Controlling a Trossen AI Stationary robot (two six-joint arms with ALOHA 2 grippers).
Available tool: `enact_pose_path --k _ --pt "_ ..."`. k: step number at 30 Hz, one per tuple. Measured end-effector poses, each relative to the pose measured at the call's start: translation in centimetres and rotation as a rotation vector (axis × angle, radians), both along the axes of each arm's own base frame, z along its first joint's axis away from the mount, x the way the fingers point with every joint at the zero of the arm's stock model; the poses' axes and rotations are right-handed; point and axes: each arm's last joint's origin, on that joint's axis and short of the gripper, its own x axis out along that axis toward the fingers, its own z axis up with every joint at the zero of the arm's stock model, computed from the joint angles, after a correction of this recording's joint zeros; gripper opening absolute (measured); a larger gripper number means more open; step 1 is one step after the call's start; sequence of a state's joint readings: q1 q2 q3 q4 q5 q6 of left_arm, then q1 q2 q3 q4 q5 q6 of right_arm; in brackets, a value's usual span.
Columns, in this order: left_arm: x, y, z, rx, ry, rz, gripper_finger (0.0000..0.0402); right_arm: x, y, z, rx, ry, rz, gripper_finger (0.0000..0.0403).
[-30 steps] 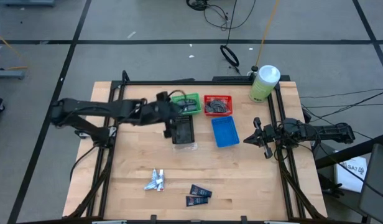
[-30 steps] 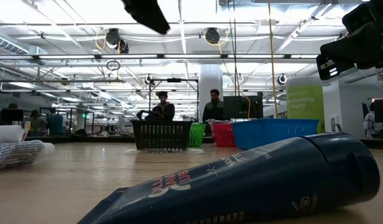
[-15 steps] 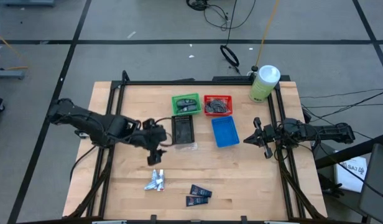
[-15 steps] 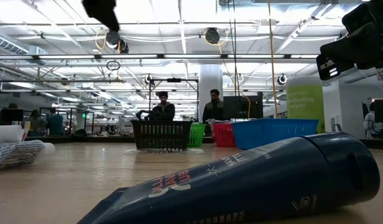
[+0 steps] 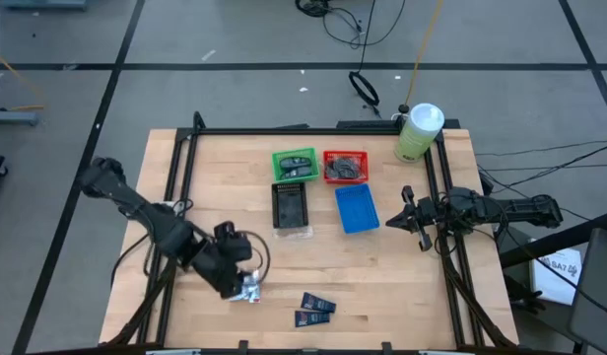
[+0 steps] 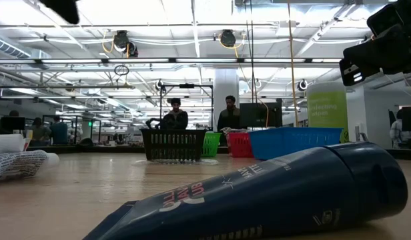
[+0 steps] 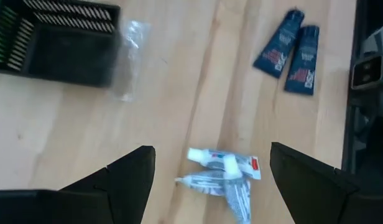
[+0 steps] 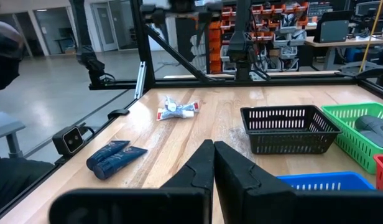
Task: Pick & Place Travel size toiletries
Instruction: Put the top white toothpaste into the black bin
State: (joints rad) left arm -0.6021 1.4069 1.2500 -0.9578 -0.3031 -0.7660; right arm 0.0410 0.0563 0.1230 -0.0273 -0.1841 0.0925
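Jaws on your left gripper (image 7: pixel 207 168) stand spread wide and empty, hanging directly over the silver-white mini tubes (image 7: pixel 224 180), which lie in a loose crossed heap on the worktop (image 5: pixel 382 276) near its front edge. That spread makes sense: the heap is broader than a single tube, so you need the room to straddle it. Just beside the heap, the two dark navy squeeze tubes (image 5: pixel 314 310) lie side by side, untouched. The black basket (image 5: pixel 290 205), green bin (image 5: pixel 295 165), red bin (image 5: pixel 345 167) and blue bin (image 5: pixel 357 209) sit grouped at the far middle, likely your drop points. Your right gripper (image 5: pixel 410 217) waits at the right edge of the worktop, jaws clenched on nothing. I'd judge a descent onto the tubes comes next.
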Motion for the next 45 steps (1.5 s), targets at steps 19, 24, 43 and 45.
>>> enact_pose_path --k 19,24,43,45 --pt "2.9 -6.7 -13.3 -0.106 0.537 0.173 0.031 0.0 0.0 0.0 0.0 0.0 0.0 0.0004" --pt "3.0 -6.8 -14.7 -0.092 0.576 0.22 0.031 0.0 0.0 0.0 0.0 0.0 0.0 0.0004" --pt "2.9 -6.6 -14.9 -0.062 0.604 0.21 0.0199 0.0 0.0 0.0 0.0 0.0 0.0 0.0004" --pt "2.9 -6.6 -14.9 -0.062 0.597 0.21 0.0177 0.0 0.0 0.0 0.0 0.0 0.001 0.0004"
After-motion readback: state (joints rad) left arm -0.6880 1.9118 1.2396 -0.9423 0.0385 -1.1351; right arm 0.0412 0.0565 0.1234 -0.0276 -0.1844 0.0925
